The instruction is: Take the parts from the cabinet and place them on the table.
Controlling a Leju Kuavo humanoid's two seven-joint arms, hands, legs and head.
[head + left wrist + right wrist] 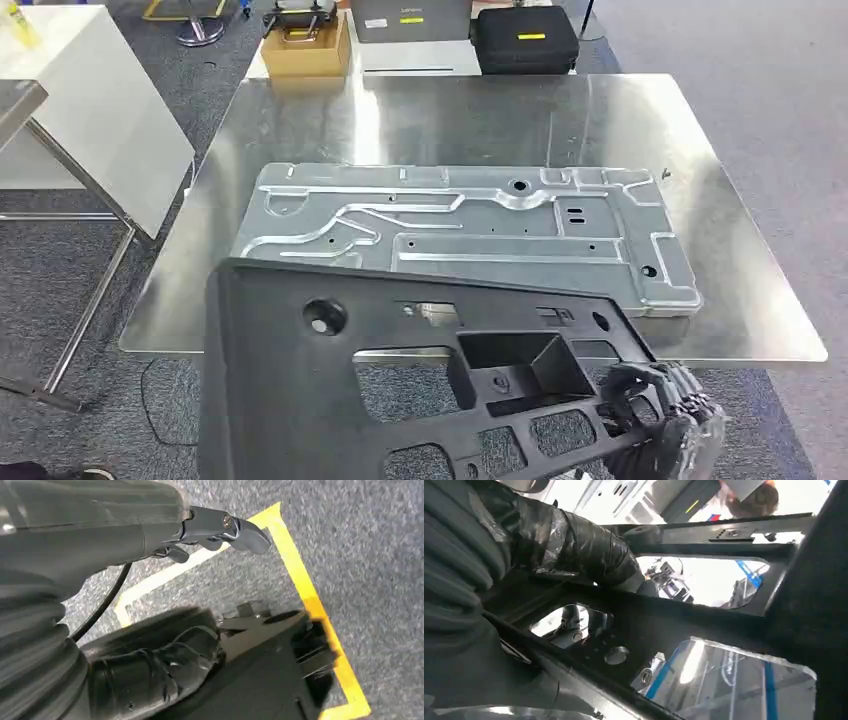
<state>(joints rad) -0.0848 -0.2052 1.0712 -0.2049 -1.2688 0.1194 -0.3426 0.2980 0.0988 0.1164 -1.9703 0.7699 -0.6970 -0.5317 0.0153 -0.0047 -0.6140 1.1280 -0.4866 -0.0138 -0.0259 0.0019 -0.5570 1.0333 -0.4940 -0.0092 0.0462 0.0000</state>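
Two parts are being shown: one black panel (400, 390) and one silver metal plate (470, 232). The black panel is being held by the right hand (665, 420), whose fingers are wrapped around its lower right edge; its long axis is running left to right, tilted, over the near edge of the metal table (760, 290). The silver plate is lying flat on the table beyond the right hand, long axis left to right. The left hand (220, 530) is being held over carpet, its fingers slightly curled around nothing.

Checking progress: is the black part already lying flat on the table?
No: the black part is tilted at the table's near edge, gripped by the right robot hand.
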